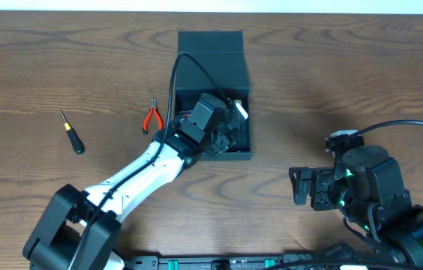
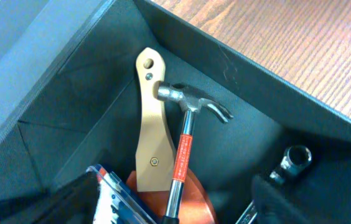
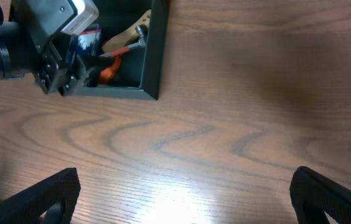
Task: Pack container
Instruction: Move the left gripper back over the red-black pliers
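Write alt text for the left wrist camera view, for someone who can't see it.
A small claw hammer with a red handle lies inside the dark container, its head over a flat tan piece with rivets. A metal wrench end sits at lower right; the wooden table shows beyond the wall.

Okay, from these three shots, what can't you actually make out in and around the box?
- Overhead: the left gripper covers most of the container's contents.
- Left wrist: the hammer's handle end runs off the bottom edge, and a dark finger hides part of the wrench.
- Right wrist: the same gripper blocks most of the container's inside.
- Overhead: the screwdriver's tip is too small to identify.
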You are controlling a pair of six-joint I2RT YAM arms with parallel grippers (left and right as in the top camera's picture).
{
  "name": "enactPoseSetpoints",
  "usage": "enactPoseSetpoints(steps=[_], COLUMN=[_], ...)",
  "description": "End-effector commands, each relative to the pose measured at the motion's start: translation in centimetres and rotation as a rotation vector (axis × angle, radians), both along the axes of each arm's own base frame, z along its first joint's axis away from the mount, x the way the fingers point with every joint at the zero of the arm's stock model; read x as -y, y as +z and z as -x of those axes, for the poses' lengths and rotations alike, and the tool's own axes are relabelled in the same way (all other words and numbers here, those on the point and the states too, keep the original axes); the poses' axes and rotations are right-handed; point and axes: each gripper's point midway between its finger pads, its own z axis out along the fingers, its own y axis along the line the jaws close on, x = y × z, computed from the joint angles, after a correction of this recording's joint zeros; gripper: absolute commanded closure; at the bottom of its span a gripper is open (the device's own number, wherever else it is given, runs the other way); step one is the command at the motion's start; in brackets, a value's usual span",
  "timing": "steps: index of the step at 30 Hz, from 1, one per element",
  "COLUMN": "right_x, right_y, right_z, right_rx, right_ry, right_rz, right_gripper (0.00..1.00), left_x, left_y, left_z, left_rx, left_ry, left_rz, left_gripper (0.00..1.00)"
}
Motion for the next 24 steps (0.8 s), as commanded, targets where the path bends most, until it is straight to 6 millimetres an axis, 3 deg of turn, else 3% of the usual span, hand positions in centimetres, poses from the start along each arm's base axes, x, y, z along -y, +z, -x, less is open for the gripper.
enactPoseSetpoints(steps=[1,6,8,11,15,21,24], right_x=[0.2,0.2,0.2,0.2,0.2,0.2,0.2], right_y=[0.0,0.0,0.0,0.0,0.0,0.0,0.0], right_z=[-0.1,-0.1,-0.1,-0.1,-0.1,-0.1,-0.1], right_rx=[0.003,0.003,0.003,0.003,0.004,0.003,0.004], right_ry=[0.000,0.000,0.000,0.000,0.000,0.000,0.000], right_rz=[0.010,0.010,0.010,0.010,0.010,0.010,0.010], right_gripper=[0.01,0.01,0.01,0.01,0.01,0.01,0.01], left_x=[-0.9,-4.1,-6.8,-11.3,-16.6,-20.5,-21.4], left_y=[2.8,8.6,10.5,11.7,11.0,8.8,7.0], left_z=[-1.0,-2.6,-3.6,-4.9,-5.8,-5.9,-6.0], left_rx=[0.053,0.141,0.159,0.173,0.140,0.023,-0.026], left_ry=[0.093,0.253,0.357,0.485,0.599,0.669,0.693], left_rz=[0.048,0.172,0.232,0.261,0.259,0.298,0.285], left_gripper=[0.19,0.11,0.06,0.03,0.02,0.02,0.02])
